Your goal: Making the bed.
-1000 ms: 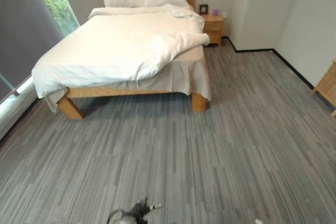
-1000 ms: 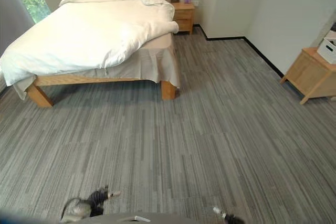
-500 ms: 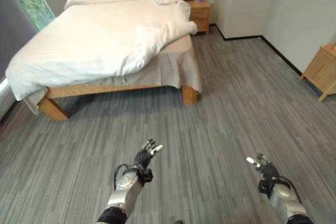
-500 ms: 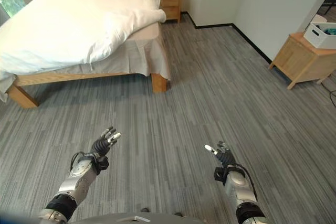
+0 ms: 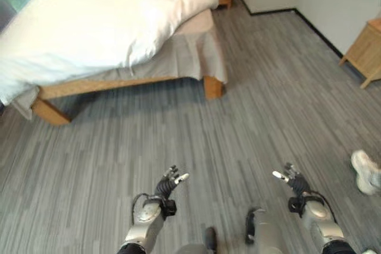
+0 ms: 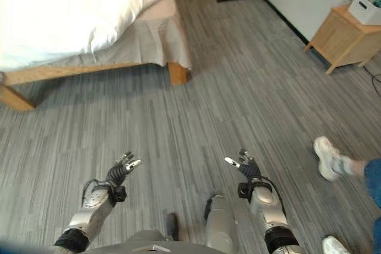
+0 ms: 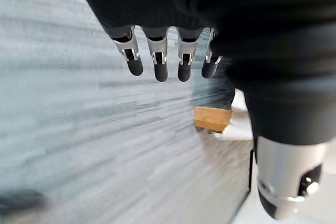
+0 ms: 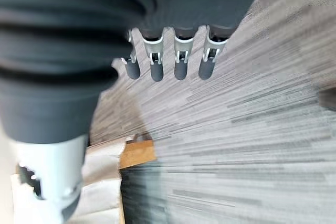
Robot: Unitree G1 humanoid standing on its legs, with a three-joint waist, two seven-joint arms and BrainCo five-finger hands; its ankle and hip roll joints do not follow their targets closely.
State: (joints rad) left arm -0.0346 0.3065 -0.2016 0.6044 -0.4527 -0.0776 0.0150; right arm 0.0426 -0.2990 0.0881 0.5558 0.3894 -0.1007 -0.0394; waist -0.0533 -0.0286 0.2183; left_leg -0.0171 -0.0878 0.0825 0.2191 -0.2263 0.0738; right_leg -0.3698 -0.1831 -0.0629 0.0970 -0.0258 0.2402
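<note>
A wooden bed (image 5: 208,84) stands at the far left, covered by a rumpled white duvet (image 5: 101,22) that is bunched toward the near right corner, baring a beige skirted mattress edge (image 5: 190,52). My left hand (image 5: 168,182) and right hand (image 5: 293,179) are raised over the grey floor well short of the bed, both open with straight fingers and holding nothing. In the left wrist view the fingers (image 7: 157,61) point at a bed leg (image 7: 212,119); the right wrist view also looks past its fingers (image 8: 178,59) to a bed leg (image 8: 137,153).
A wooden side table (image 6: 342,37) with a white bin (image 6: 370,7) stands at the right wall. A person's legs in white shoes (image 6: 327,157) are at the near right. Grey striped carpet (image 5: 178,135) lies between me and the bed.
The camera has tipped down and moved closer; the bed's head and pillows have left the view. A person's shoes have come in at the right. Both hands stay raised and open.
</note>
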